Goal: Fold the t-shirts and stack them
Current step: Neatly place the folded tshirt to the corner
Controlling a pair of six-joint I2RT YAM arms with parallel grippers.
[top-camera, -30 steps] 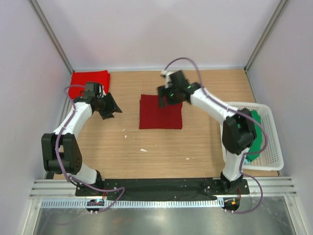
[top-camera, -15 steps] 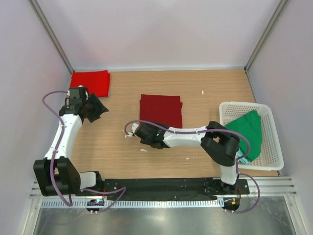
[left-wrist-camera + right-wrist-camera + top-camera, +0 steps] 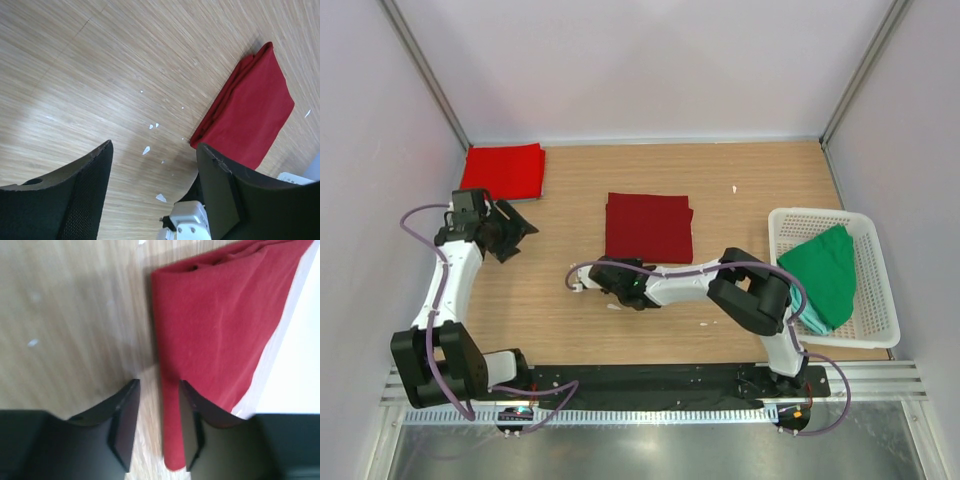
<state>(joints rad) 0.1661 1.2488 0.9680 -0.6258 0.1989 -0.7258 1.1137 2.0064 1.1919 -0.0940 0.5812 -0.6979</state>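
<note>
1. Table (image 3: 750,190): same layout as a second ago; no shirt has changed place.
2. Right arm (image 3: 690,283): biggest change; it was over the far edge of the maroon shirt (image 3: 648,228), now I see it swung low along that shirt's near side, reaching left.
3. Left arm (image 3: 445,290): pulled back toward the left wall, well apart from the cloth.
4. Basket (image 3: 876,290): at right; green shirt (image 3: 825,270) lies crumpled in it, now uncovered by the arm; a sliver of teal shirt (image 3: 807,322) shows under it.
5. Maroon shirt: folded flat, mid-table, untouched; I judge its fold done and released.
6. Bright red shirt (image 3: 504,171): folded in the far left corner; likely the stack spot, maroon not yet on it.
7. Left gripper (image 3: 154,147): fingers wide apart, nothing between them; above bare wood.
8. Right gripper (image 3: 159,384): fingers narrowly apart, empty; red cloth lies beyond them, view blurred.
9. White flecks (image 3: 613,306): scattered near the right gripper; harmless.
</note>
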